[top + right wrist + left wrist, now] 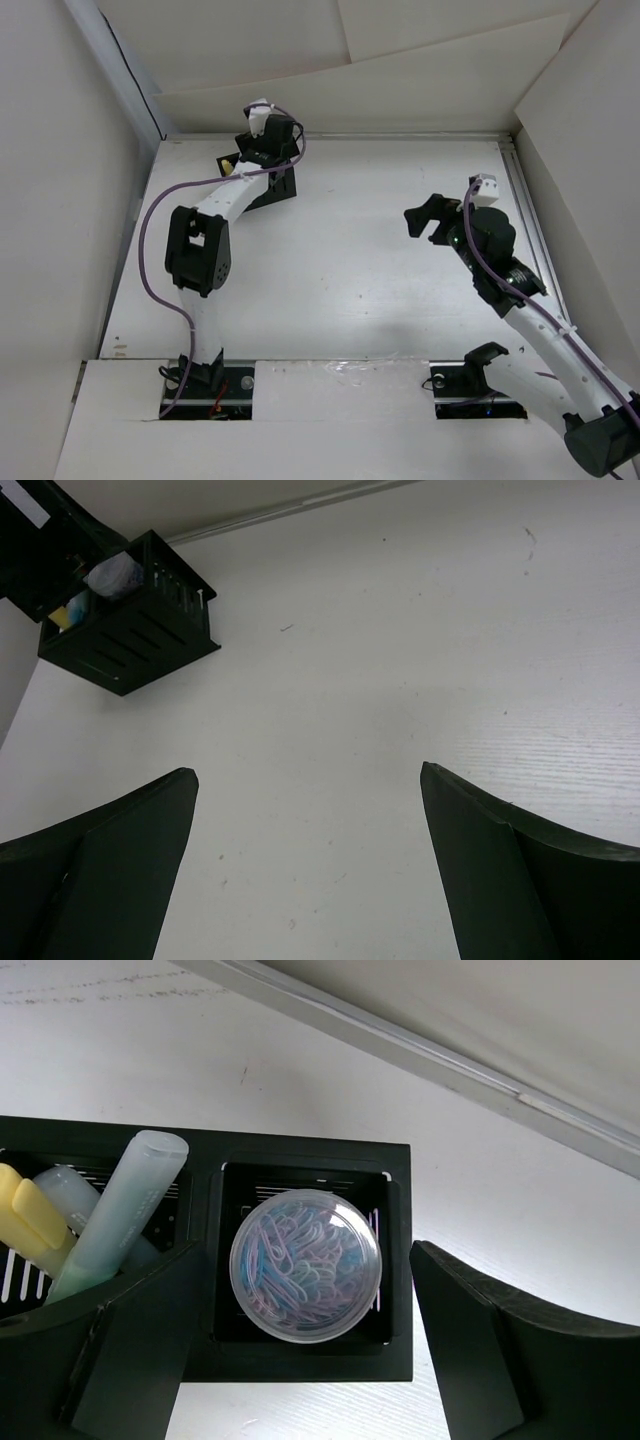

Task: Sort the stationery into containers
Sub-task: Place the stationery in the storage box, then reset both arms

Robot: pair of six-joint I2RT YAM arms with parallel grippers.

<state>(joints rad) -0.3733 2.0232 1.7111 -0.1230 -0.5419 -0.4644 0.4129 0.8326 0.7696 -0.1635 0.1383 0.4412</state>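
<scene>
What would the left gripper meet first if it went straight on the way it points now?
Most likely the clear round tub of paper clips in the black box, centred between the left gripper's open jaws; depth is unclear.

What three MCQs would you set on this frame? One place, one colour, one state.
1. Where is the clip tub?
A) in an organiser compartment
B) beside the organiser
C) in a gripper

2. What colour is the organiser?
A) white
B) black
C) red

3. How is the right gripper?
A) shut on a stick
B) shut, empty
C) open, empty

Key:
1 A, the left wrist view shows it sitting inside one compartment.
2 B, its walls are black in both wrist views.
3 C, its jaws stand wide apart with nothing between them.
</scene>
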